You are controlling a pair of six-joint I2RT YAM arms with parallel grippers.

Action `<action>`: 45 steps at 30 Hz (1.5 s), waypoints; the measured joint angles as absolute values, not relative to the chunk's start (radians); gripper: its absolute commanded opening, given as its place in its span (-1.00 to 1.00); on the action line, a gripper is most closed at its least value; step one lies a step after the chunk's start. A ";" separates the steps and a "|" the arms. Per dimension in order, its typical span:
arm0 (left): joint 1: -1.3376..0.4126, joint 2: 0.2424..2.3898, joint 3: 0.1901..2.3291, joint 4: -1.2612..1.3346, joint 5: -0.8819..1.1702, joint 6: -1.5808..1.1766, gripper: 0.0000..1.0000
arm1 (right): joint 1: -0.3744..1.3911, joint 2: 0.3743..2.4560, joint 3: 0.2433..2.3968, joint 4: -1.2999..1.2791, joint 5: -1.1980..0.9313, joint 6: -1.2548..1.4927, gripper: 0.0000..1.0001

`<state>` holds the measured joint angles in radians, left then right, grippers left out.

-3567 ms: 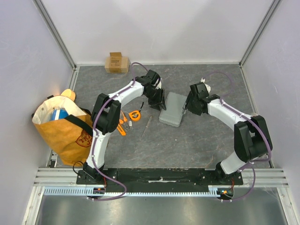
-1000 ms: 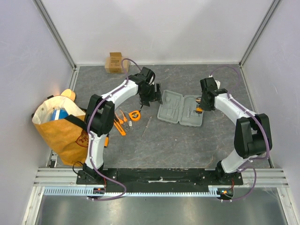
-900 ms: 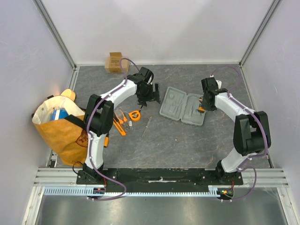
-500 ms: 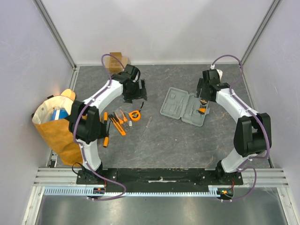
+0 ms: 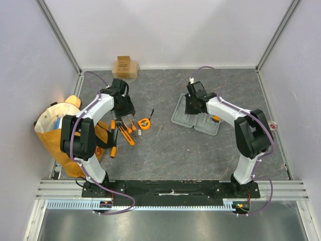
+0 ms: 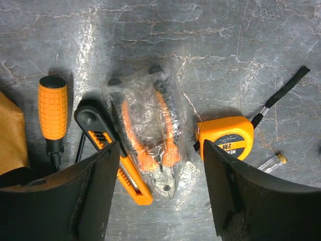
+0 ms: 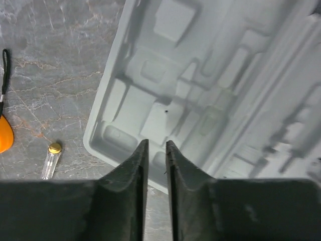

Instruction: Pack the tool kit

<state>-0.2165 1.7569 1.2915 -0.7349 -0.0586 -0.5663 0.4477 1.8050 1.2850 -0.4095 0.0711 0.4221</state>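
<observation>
L arm [image 5: 98, 108] swung over tools [image 6: 148, 143]; grey case [image 7: 210, 85] open, moulded recesses.

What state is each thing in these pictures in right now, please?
Case: open, lying flat.
Pliers: in a clear bag, outside the case.
Tape measure: no blade out, strap stretched out.
Left gripper: open, above the pliers.
Right gripper: shut, empty, above the case.
Yellow-orange bag: upright, top open.

The orange tape measure [image 6: 224, 142] carries black print on its face; the letters "MEA" can be read, the rest of the word hidden; below them is a mark like "2M"; the cardboard box [image 5: 124, 66] bears a label too small to read.
</observation>
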 measured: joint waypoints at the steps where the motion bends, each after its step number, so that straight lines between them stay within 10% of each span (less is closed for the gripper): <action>1: -0.213 1.750 1.287 -0.731 -0.060 -0.569 0.37 | 0.456 1.826 1.287 -0.406 0.057 0.424 -0.56; 45: -0.161 1.848 1.224 -0.649 -0.067 -0.563 -0.26 | 0.492 1.727 1.147 -0.522 0.114 0.405 -0.64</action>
